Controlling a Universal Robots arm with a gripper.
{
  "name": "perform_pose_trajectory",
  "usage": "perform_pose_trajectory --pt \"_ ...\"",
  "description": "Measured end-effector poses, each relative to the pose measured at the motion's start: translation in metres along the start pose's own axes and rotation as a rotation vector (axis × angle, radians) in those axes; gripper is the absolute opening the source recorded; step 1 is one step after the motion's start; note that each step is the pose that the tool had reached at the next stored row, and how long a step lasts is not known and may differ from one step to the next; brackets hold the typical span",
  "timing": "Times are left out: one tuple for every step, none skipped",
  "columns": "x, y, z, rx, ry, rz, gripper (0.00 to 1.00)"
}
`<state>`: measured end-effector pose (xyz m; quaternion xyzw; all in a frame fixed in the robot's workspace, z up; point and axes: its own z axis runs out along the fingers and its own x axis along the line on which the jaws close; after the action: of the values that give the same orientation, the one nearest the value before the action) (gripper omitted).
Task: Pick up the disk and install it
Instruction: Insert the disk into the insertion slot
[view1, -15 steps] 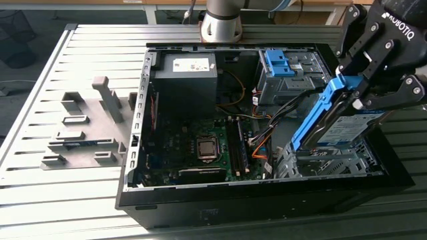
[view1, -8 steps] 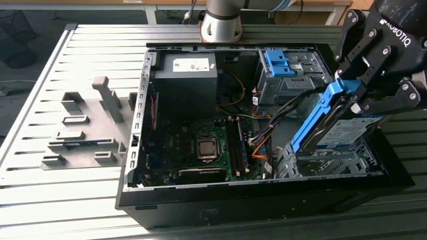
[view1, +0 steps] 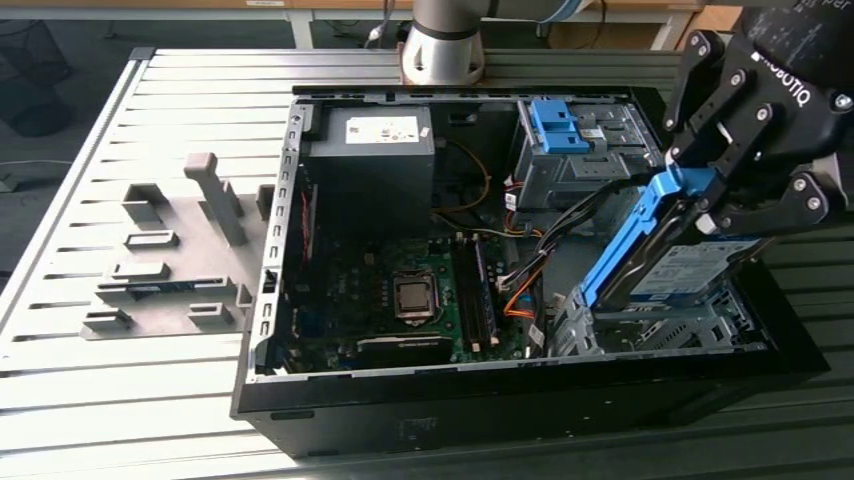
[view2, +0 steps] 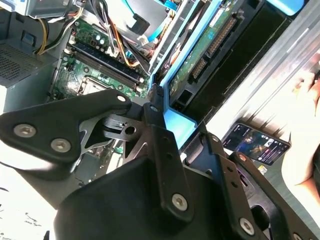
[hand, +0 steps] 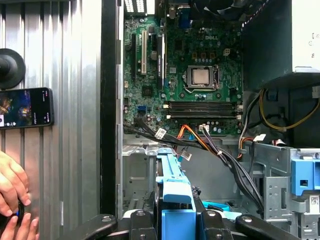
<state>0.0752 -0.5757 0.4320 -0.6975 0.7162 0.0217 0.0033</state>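
Observation:
My gripper (view1: 721, 195) is shut on the disk (view1: 671, 268), a silver drive with a white-and-blue label in a bright blue carrier frame. The disk hangs tilted, its lower end down in the metal drive cage (view1: 627, 325) at the front corner of the open computer case (view1: 534, 395), on the exterior view's right. In the second wrist view the gripper (view2: 172, 137) clamps the blue frame and the disk (view2: 200, 55) shows its green circuit side. In the first wrist view the gripper (hand: 177, 222) holds the disk (hand: 172, 192) edge-on above the cage (hand: 137, 175).
Inside the case are the motherboard (view1: 400, 290), a big grey box (view1: 380, 135), loose cables (view1: 527, 270) beside the cage, and a bare blue bracket (view1: 554, 125) in the far bay. A grey fixture (view1: 174, 260) stands on the slatted table. A phone (hand: 25, 107) and a person's hands (hand: 12, 200) lie beside the case.

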Motion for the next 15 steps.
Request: perform_pose_trajectory --pt "0.0 0.0 0.0011 0.0 0.0 0.0 0.37" --pt "0.0001 -0.0001 0.0019 0.0 0.0 0.0 0.37" --pt "0.0001 -0.0001 0.0027 0.0 -0.0001 0.0 0.37" --pt "0.0001 -0.0001 0.003 0.0 0.0 0.0 0.37" --pt "0.0001 -0.0001 0.003 0.0 0.0002 0.0 0.37" --pt "0.0001 -0.0001 0.003 0.0 0.0001 0.0 0.37" --pt "0.0001 -0.0001 0.003 0.0 0.0001 0.0 0.37" --pt "0.0001 -0.0001 0.0031 0.0 0.0 0.0 0.37" --pt "0.0001 -0.0001 0.0031 0.0 0.0 0.0 0.37" --pt "0.0001 -0.0001 0.0031 0.0 0.0 0.0 0.37" --pt "0.0001 -0.0001 0.0032 0.0 0.0 0.0 0.37" --pt "0.0001 -0.0001 0.0032 0.0 0.0 0.0 0.37" --pt "0.0001 -0.0001 0.0032 0.0 0.0001 0.0 0.37" --pt "0.0001 -0.0001 0.0032 0.0 0.0001 0.0 0.38" --pt "0.0001 -0.0001 0.0035 0.0 0.0001 0.0 0.44"
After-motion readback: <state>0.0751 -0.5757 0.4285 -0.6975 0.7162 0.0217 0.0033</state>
